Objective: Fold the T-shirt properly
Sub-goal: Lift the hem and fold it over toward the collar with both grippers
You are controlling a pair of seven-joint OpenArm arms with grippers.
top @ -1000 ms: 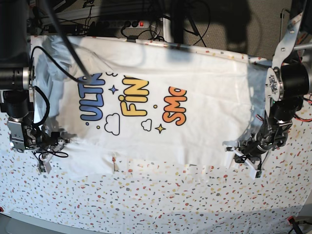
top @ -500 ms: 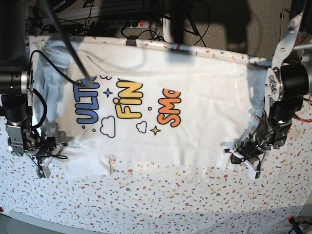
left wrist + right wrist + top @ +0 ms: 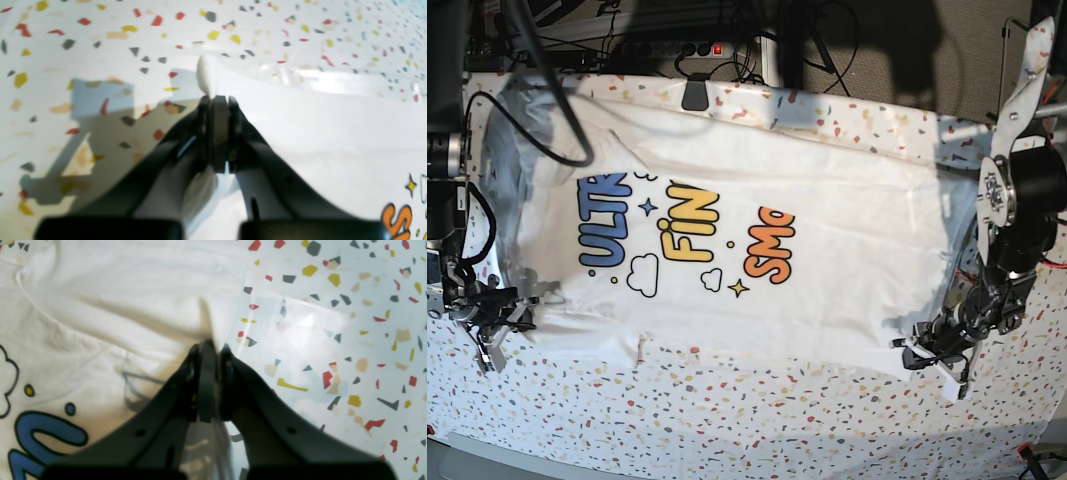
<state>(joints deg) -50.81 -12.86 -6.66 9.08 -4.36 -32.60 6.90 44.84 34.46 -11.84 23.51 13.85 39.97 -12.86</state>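
Note:
The white T-shirt (image 3: 827, 260) lies spread print-up on the speckled table cover (image 3: 757, 420), with the "ULTRA FINE SMOL" print (image 3: 677, 235) left of centre. My left gripper (image 3: 924, 352) is shut on the shirt's near right corner. In the left wrist view the left gripper (image 3: 218, 100) pinches a nub of white cloth (image 3: 206, 75). My right gripper (image 3: 505, 315) is shut on the shirt's near left corner. In the right wrist view the right gripper (image 3: 208, 346) clamps the shirt's edge (image 3: 205, 320), with blue print (image 3: 43, 436) at lower left.
A power strip (image 3: 672, 48) and cables lie behind the table's far edge. A black clip (image 3: 695, 97) holds the cover at the back. A strip of speckled cover (image 3: 867, 115) shows beyond the shirt. The table's front edge (image 3: 727, 470) is near.
Both grippers have pulled the shirt toward the front and left of the base view. The shirt lies flatter, and more speckled cover shows behind it.

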